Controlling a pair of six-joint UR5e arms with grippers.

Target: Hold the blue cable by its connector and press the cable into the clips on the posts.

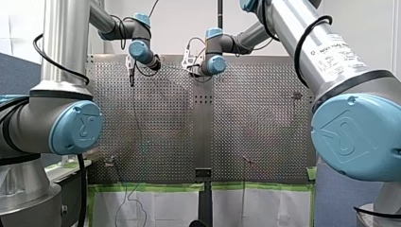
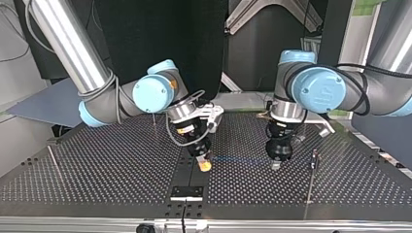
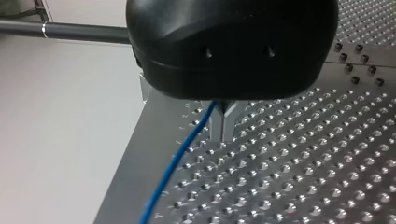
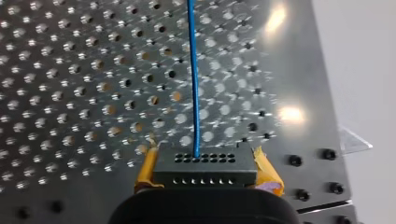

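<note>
The blue cable [image 2: 240,158] runs taut and low over the perforated table between my two grippers. My right gripper [image 4: 205,157] is shut on the cable's black connector [image 4: 205,169], with a yellow pad [image 4: 145,169] on each side; the cable [image 4: 194,79] leaves it straight ahead. My left gripper [image 3: 223,139] has its metal fingers pressed together on the cable [image 3: 175,161], which trails away beneath it. In the top view my right gripper [image 2: 205,165] is near the table's middle seam, and my left gripper [image 2: 276,164] is to its right. A thin post [image 2: 315,158] stands just right of the left gripper.
Another thin post [image 2: 153,119] stands behind my right arm, and a slanted rod [image 2: 53,160] at the top view's left. A black bracket [image 2: 186,192] sits on the seam near the table's near edge. The left gripper works close to the table's edge [image 3: 140,135].
</note>
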